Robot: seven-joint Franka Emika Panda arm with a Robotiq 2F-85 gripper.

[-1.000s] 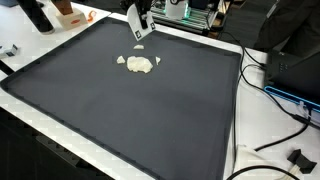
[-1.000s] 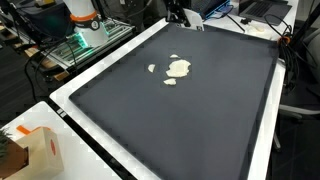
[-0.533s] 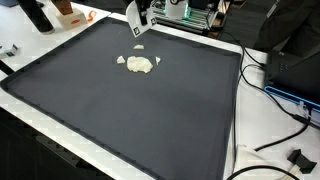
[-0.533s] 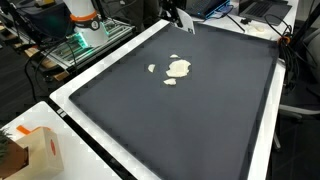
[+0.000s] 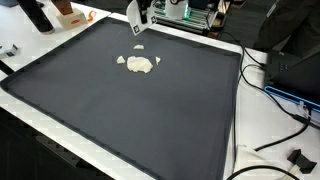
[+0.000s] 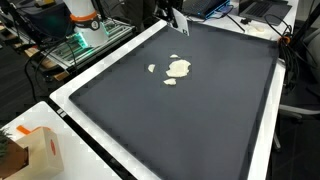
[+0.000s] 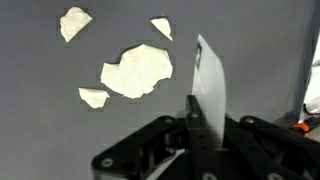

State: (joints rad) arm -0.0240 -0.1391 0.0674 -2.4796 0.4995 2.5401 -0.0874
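Observation:
My gripper (image 7: pixel 200 125) is shut on a thin white flat piece (image 7: pixel 207 85) that stands upright between the fingers. In both exterior views the gripper (image 5: pixel 138 10) (image 6: pixel 172 10) hangs above the far edge of a dark mat (image 5: pixel 150 110) (image 6: pixel 190 120), with the white piece (image 5: pixel 133 18) (image 6: pixel 180 22) below it. On the mat lies a large cream scrap (image 7: pixel 137 71) (image 5: pixel 140 64) (image 6: pixel 179 68) with three small scraps about it (image 7: pixel 73 22) (image 7: pixel 161 27) (image 7: pixel 94 97). The gripper is above and beyond the scraps, not touching them.
The mat lies on a white table (image 5: pixel 255 120). An orange and white box (image 6: pixel 30 150) stands at one corner. Cables and a black plug (image 5: pixel 290 155) lie off the mat's side. Equipment and a black object (image 5: pixel 38 14) crowd the far edge.
My gripper has drawn back toward the mat's far edge with the white piece in it. The scraps have not moved.

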